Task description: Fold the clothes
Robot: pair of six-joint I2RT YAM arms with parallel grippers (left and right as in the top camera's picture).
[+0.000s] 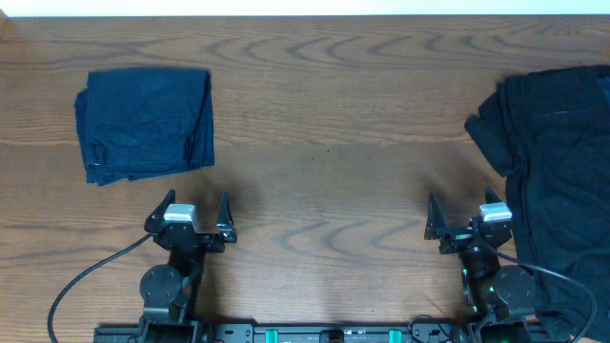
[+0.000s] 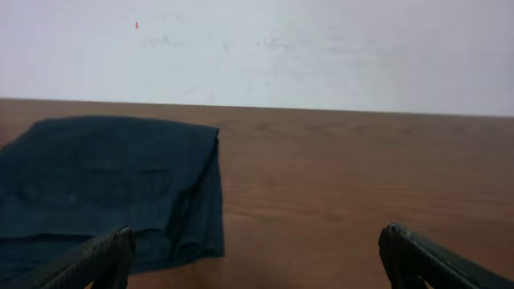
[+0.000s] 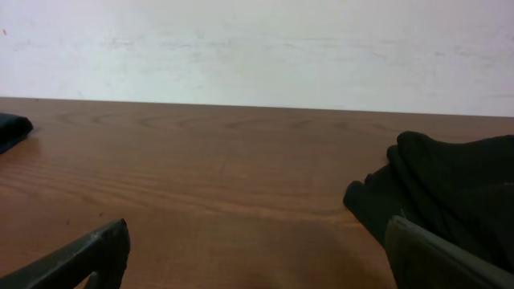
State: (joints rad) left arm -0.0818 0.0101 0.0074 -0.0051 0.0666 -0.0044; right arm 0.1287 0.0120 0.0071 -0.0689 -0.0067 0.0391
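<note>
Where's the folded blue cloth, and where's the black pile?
blue cloth (image 1: 145,124), overhead view, middle of its top layer.
black pile (image 1: 558,162), overhead view, middle of the heap.

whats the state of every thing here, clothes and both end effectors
navy garment: folded, lying flat, nothing touching it
black garment: unfolded, bunched up, runs off the right edge of the overhead view
left end effector: open, empty, short of the navy garment
right end effector: open, empty, close beside the black garment
</note>
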